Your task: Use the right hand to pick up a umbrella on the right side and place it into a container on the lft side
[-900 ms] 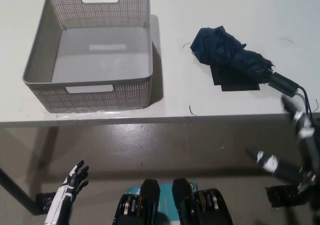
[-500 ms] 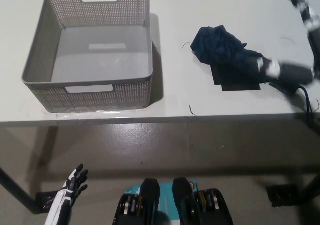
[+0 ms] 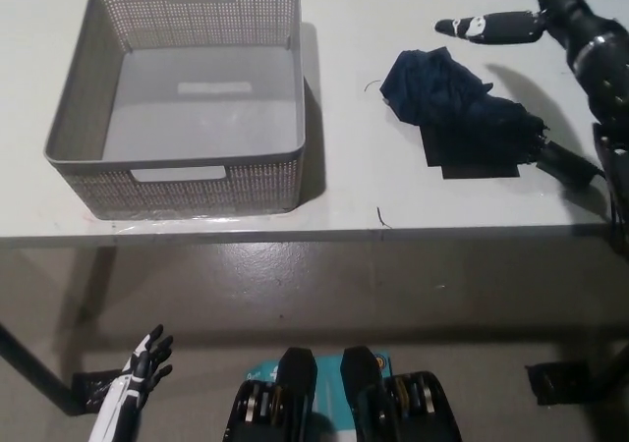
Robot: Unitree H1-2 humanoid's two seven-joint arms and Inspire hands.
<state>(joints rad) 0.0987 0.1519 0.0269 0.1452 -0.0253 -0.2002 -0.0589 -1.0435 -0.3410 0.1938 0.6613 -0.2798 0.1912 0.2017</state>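
Since the earlier pictures the black right arm has swung up from below the bench edge at the lower right, passed over the umbrella's handle end, and now reaches beyond the umbrella toward the far side of the bench (image 3: 354,10). The right hand (image 3: 511,20) hovers past the folded canopy, its fingers (image 3: 472,27) spread apart and holding nothing. The whole view has also shifted slightly, so the basket and umbrella only appear to have moved; they lie where they were.

The grey perforated basket (image 3: 69,138) sits on the left part of the bench, upright, and is empty: only its bare floor shows, with cut-out handle slots in the near and far walls.

The dark blue umbrella (image 3: 457,103) lies well to the right of the basket, loosely folded, its handle (image 3: 570,162) pointing toward the right edge, resting partly over a black patch (image 3: 472,162) on the bench.

Main risks, as I judge them: the hand sits beyond the canopy, so coming down here could catch only loose cloth, which would slip or unfurl. The handle lies close to the bench edge, so a nudge from the forearm could push the umbrella off.

The white left hand (image 3: 142,363) rests low at the lower left, below the bench, fingers apart.
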